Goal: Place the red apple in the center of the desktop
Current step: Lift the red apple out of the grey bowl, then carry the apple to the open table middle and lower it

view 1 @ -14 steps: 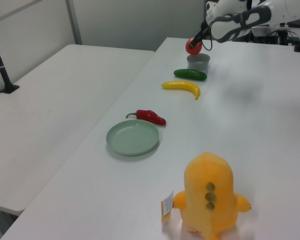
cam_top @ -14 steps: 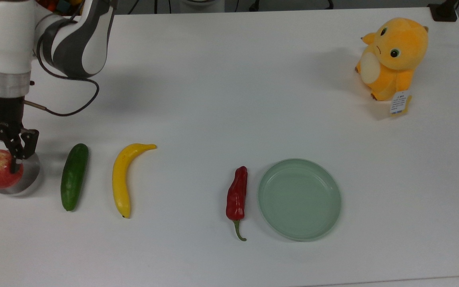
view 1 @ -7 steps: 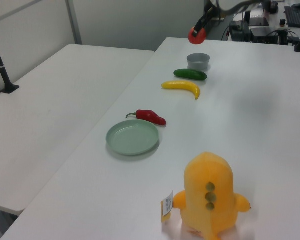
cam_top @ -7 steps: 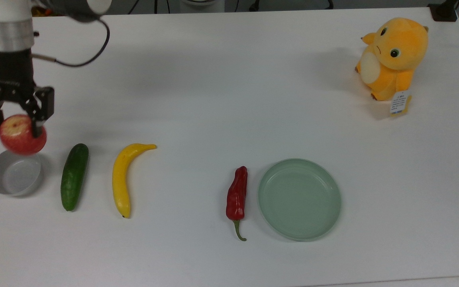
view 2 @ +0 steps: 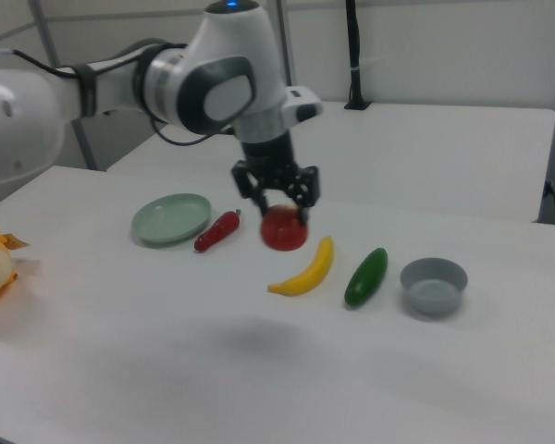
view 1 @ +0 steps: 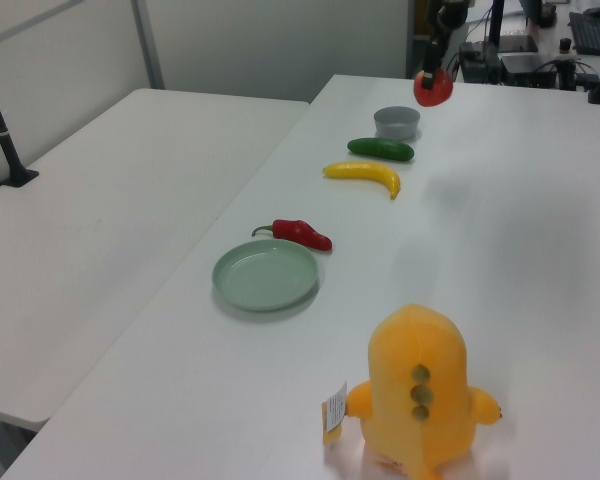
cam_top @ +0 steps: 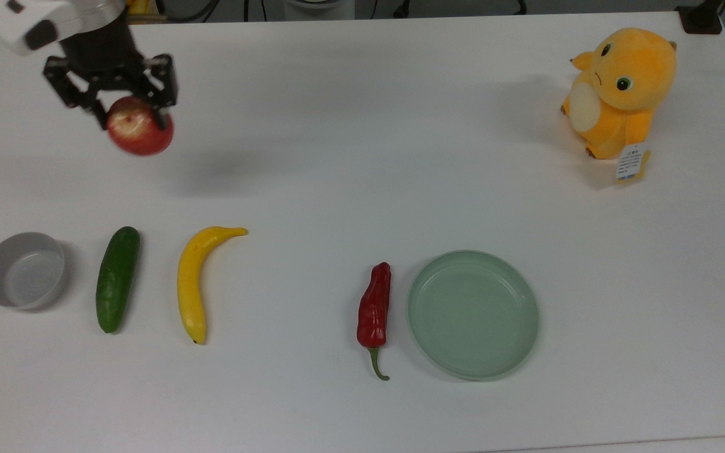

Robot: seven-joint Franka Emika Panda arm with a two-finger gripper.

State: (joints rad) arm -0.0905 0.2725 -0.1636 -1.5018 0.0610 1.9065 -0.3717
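Note:
My gripper (cam_top: 131, 118) is shut on the red apple (cam_top: 141, 131), which hangs in the air above the desktop (cam_top: 350, 163) near the top view's upper left. Its shadow falls on the white surface to its right. In the left view the red apple (view 1: 433, 88) hangs under the gripper (view 1: 433, 78), above and right of the grey bowl. The right view has the gripper (view 2: 279, 209) holding the red apple (view 2: 284, 228) well above the desktop (view 2: 213, 361), over the banana's far end.
A grey bowl (cam_top: 22, 270), a cucumber (cam_top: 117, 278), a banana (cam_top: 197, 278), a red chili pepper (cam_top: 374, 311) and a pale green plate (cam_top: 472, 314) lie in a row along the front. An orange plush toy (cam_top: 618, 92) sits at the top view's upper right.
The gripper has lifted the apple out of the grey bowl and carried it up and toward the top view's right. The bowl now stands empty.

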